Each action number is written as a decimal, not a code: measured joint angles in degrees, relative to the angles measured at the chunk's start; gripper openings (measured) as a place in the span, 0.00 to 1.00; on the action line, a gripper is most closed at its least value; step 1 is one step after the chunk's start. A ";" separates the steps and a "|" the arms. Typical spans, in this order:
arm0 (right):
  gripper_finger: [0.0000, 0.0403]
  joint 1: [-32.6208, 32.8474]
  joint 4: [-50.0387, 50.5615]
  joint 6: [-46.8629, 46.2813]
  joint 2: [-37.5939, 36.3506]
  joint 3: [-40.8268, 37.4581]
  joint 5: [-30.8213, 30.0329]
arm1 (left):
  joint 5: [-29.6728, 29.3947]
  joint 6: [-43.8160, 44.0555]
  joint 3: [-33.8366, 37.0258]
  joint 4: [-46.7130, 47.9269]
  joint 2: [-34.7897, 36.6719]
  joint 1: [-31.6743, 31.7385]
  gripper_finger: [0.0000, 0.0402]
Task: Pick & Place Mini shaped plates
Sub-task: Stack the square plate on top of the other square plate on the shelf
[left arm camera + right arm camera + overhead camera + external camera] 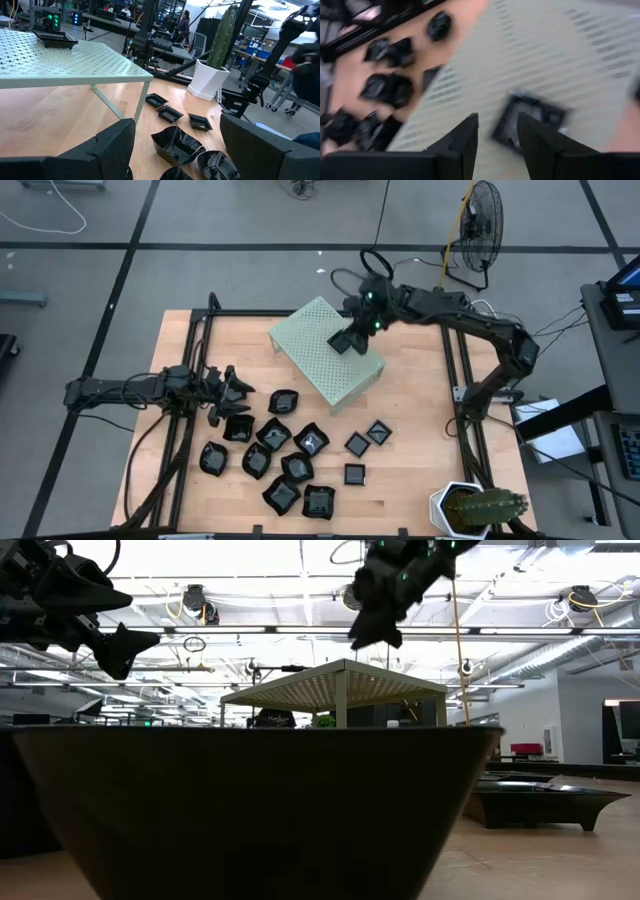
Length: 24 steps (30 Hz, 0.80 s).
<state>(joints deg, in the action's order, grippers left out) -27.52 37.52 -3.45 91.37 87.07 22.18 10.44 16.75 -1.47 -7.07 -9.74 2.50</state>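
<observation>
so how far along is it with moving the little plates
Barely started. Done: one small square plate sits on top of the pale green perforated box. In hand: nothing; the right gripper hangs above that plate with its fingers apart, and the plate lies on the box in the right wrist view. Left: the other black plates lie on the table, and the left gripper hovers open beside them.

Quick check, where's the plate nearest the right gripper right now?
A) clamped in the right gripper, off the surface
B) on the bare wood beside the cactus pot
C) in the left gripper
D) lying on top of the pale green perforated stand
D: the square plate lies flat on the perforated stand, with the right gripper just above it, its fingers apart around nothing.
</observation>
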 joint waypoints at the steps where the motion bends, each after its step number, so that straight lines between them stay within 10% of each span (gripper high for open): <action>1: 0.31 1.90 0.90 -0.26 -0.77 0.00 -0.51 | 0.00 -0.01 0.00 -0.02 0.01 -0.02 0.74; 13: 0.29 28.35 24.65 -14.04 -3.69 -1.63 -25.02 | 0.01 -0.02 -0.01 -0.02 0.01 -0.02 0.74; 24: 0.29 37.78 20.37 -30.02 -3.93 -20.23 -26.65 | 0.00 -0.02 -0.01 -0.02 0.01 -0.02 0.74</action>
<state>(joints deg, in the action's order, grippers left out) 10.26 57.89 -33.48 87.44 66.84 -4.47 10.44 16.73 -1.48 -7.09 -9.73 2.48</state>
